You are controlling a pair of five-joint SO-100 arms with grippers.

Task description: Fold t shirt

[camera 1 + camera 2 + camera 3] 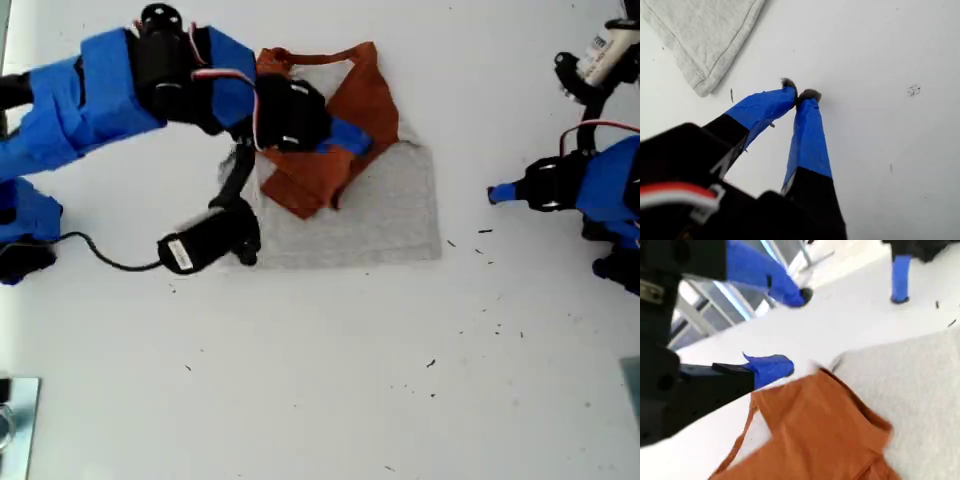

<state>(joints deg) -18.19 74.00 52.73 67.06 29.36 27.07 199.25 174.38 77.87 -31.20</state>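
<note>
The t shirt (390, 215) lies flat on the white table, grey body up, with its rust-orange sleeves (335, 160) folded in over the upper part. My second gripper (345, 138) hovers over the folded sleeves, reaching in from the exterior view's left. In the second wrist view it (790, 330) is open, with the orange sleeve (815, 430) lying just beside its lower finger and nothing between the jaws. My first gripper (493, 193) is shut and empty at the exterior view's right, just off the shirt's edge. The first wrist view shows its tips (799, 90) together over bare table near a grey hem corner (705, 35).
A black cable (100, 258) trails across the table at the exterior view's left, below the second arm. A metal object (15, 410) sits at that view's lower left corner. Small dark specks (485, 245) dot the white table (330, 380).
</note>
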